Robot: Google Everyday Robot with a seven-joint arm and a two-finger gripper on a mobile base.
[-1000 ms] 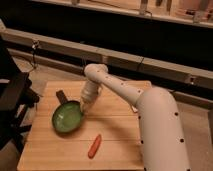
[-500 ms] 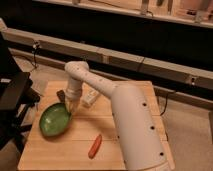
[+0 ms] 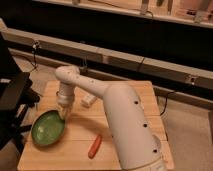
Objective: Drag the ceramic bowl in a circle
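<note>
Gripper [image 3: 64, 114] is holding the ceramic bowl [image 3: 47, 129] at its 2 o'clock rim. Bowl is by the table's [image 3: 135, 90] left edge, about midway. An orange carrot stick [image 3: 94, 146] is lying at the bowl's 4 o'clock, well apart.

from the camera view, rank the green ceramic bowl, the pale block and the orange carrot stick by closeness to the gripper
Gripper sits at the bowl's upper right rim.
1. Glossy green ceramic bowl, at it, lower left.
2. Small pale rectangular block, to its right, farther back.
3. Orange carrot-shaped stick, front right, farthest.
</note>
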